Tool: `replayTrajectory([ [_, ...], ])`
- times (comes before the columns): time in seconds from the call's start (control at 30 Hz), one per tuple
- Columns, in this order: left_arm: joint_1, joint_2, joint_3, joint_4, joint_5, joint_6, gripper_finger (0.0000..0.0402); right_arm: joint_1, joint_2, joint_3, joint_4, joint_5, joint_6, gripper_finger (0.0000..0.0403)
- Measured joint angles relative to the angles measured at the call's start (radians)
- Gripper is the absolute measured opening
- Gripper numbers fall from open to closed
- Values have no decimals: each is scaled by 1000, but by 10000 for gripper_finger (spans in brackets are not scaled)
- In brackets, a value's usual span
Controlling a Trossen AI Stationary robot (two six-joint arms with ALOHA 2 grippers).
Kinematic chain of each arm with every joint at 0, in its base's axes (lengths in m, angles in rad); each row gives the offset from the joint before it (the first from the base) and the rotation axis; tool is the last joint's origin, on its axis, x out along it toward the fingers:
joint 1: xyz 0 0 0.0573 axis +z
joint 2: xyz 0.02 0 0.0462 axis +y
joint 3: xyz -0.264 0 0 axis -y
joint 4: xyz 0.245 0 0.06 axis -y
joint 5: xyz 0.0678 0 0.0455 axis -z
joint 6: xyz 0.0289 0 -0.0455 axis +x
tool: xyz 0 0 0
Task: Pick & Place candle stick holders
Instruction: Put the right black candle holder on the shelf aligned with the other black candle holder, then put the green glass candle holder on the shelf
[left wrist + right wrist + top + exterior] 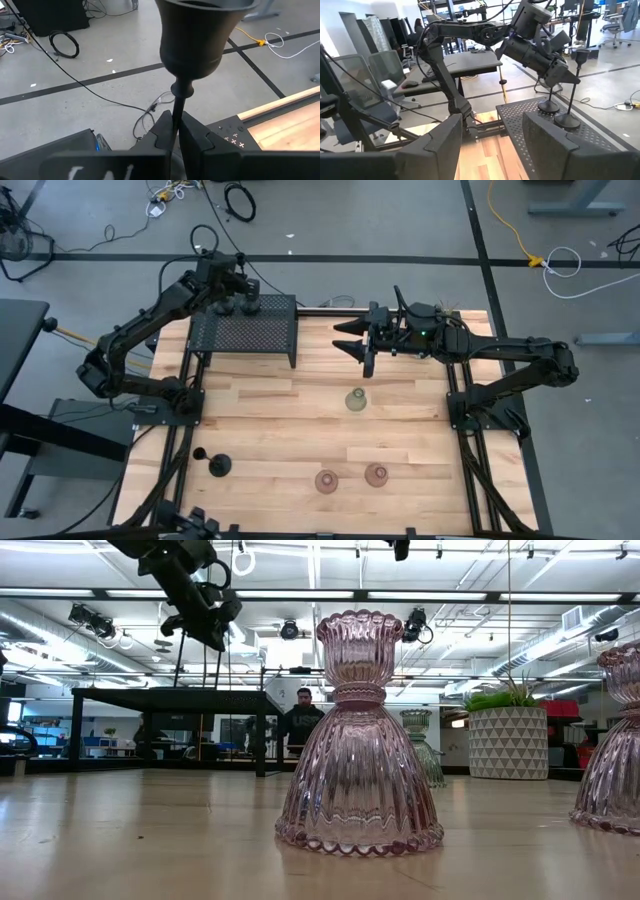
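Note:
My left gripper (243, 298) is over the black mesh box (255, 335) at the table's far left, shut on a black candle stick holder (574, 95). A second black holder (549, 102) stands on the box beside it. A third black holder (214, 464) stands on the table near the left front. A pale green glass holder (355, 400) stands mid-table. Two pinkish glass holders (326, 480) (376, 474) stand near the front edge. My right gripper (352, 340) hangs open and empty right of the box. My left gripper pinches the black holder's thin stem (177, 107) between its two fingers, just below the knob under the cup (200, 40). The fingers (564, 74) slant down from the table's far left and lie across the stem. The holder stands upright, and its round base (566, 120) seems to sit on the box top.
A green plant in a white patterned pot (510, 735) stands at the far right behind the right arm. A person (302, 720) is in the room beyond the table. Bare wood (280, 420) lies between the box and the glass holders.

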Motion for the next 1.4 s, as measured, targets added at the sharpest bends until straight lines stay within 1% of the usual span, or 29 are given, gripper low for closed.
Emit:
replayTrajectory([
  [0.17,-11,-3,0,-4,12,1,13,0,0,0,0,0,0,207],
  [0.33,-20,-5,0,-22,8,-18,33,0,0,0,0,0,0,207],
  [0.43,-24,-9,0,-51,7,-28,36,0,0,0,0,0,1,207],
  [0.63,-38,-22,-1,-76,-23,-28,30,0,0,0,0,0,2,207],
  [0.9,-39,-58,-4,-121,-58,-25,44,0,0,0,-2,-2,3,207],
  [1.07,-39,-60,-5,-161,-65,-22,45,0,0,0,-2,-2,5,207],
  [1.4,-39,-61,-5,-159,-67,-25,46,0,0,0,-2,-3,8,207],
])
